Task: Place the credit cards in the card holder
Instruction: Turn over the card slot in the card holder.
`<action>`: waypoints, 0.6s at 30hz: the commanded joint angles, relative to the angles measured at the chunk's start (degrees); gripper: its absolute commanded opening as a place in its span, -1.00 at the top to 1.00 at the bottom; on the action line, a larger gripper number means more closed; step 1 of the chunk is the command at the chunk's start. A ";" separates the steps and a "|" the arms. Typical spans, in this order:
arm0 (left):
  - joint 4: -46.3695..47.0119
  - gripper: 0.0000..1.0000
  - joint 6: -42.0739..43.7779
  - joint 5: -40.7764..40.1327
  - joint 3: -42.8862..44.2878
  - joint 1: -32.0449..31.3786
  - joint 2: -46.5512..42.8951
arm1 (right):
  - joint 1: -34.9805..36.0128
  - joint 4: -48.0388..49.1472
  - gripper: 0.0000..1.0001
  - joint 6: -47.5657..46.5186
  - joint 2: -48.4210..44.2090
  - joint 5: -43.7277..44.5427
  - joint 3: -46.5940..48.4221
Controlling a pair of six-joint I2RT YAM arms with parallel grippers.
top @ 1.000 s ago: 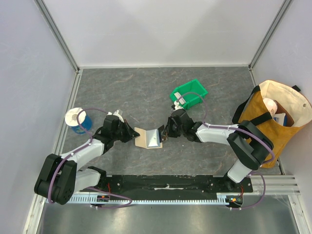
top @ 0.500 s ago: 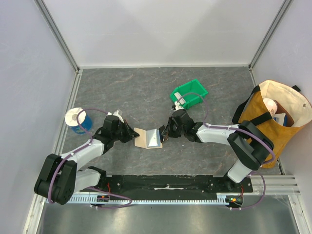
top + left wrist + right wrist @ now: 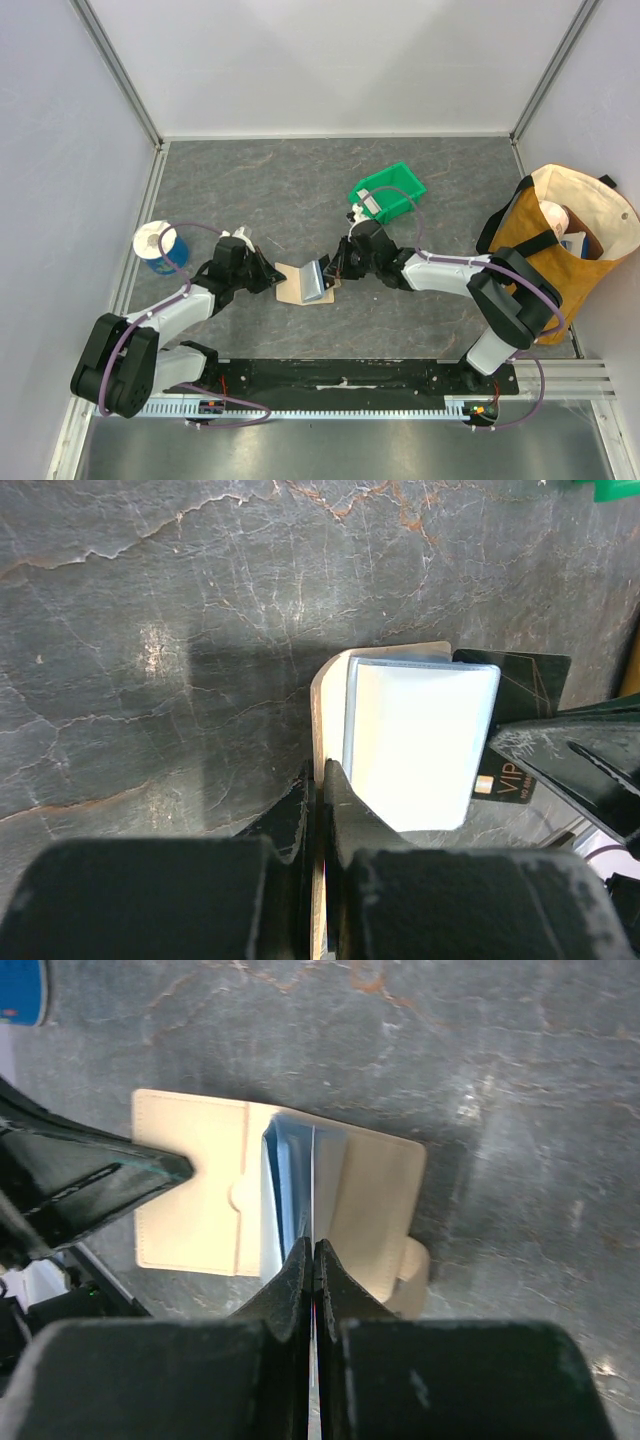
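The tan card holder (image 3: 292, 283) lies open on the grey table between both arms. My left gripper (image 3: 272, 279) is shut on the edge of its left flap (image 3: 322, 780). Whitish light blue plastic sleeves stand tilted in the holder's fold. Behind them sits a dark credit card (image 3: 522, 680) marked VIP. My right gripper (image 3: 334, 272) is shut on the dark card, which shows edge-on (image 3: 314, 1222) in the right wrist view. That view has the open holder (image 3: 190, 1215) with blue plastic sleeves (image 3: 290, 1175) at its fold.
A green bin (image 3: 403, 180) holding a white item stands behind the right arm. A tan tote bag (image 3: 520, 235) fills the right side. A blue and white cup (image 3: 160, 248) stands at the left, with a small white object (image 3: 238, 236) by the left wrist.
The right gripper has shifted a little left and back. The light plastic sleeves in the holder now stand steeper and look narrower from above. The left gripper has stayed put.
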 commanded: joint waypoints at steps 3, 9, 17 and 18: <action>2.46 0.96 -1.37 -1.28 -0.31 -0.47 0.81 | 1.49 4.78 1.00 -0.23 -1.37 -6.44 4.84; 4.22 0.96 -2.16 -0.66 -0.49 -0.47 1.69 | 3.34 3.38 1.00 -0.76 4.43 -7.95 8.36; 2.99 0.97 -1.73 -1.54 -0.66 -0.56 -0.51 | 3.17 -5.59 1.00 -6.39 -3.72 5.67 8.80; 2.99 0.97 -1.72 -1.54 -0.66 -0.47 -0.42 | 3.17 -5.33 1.00 -6.39 -4.78 5.76 8.71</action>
